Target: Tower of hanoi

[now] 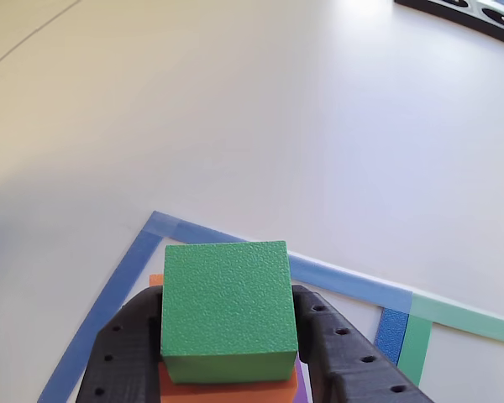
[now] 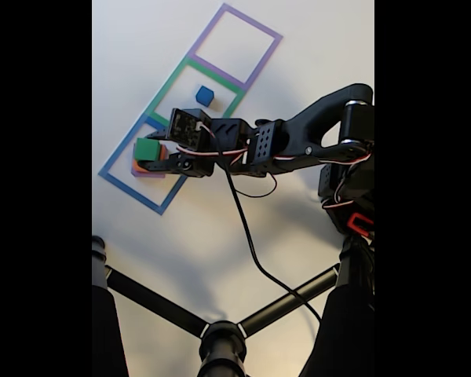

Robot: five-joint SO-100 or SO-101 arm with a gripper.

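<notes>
Other view: the pincer comes in from the bottom edge, black fingers on both sides of the green block, pressed vs. its left & right faces, i.e. clamped on it. Green block sits on the orange block, which peeks out under it & at its upper-left corner. A sliver of the purple block shows at the right, just below the green one. Stack is inside the blue taped outline on the pale tabletop; a green taped outline adjoins it at the right. Dark object w/ round holes at the top-right corner.

Fixed view: the arm reaches from the right toward the left, pincer closed around the green block, at the blue outline, the lowest of three taped squares in a diagonal row. Orange & purple edges show beneath the green block. The blue cube sits alone in the middle, green outline, well apart from the stack. The purple outline is furthest up. A black cable trails from the arm down across the tabletop; black tripod legs cross the bottom.
</notes>
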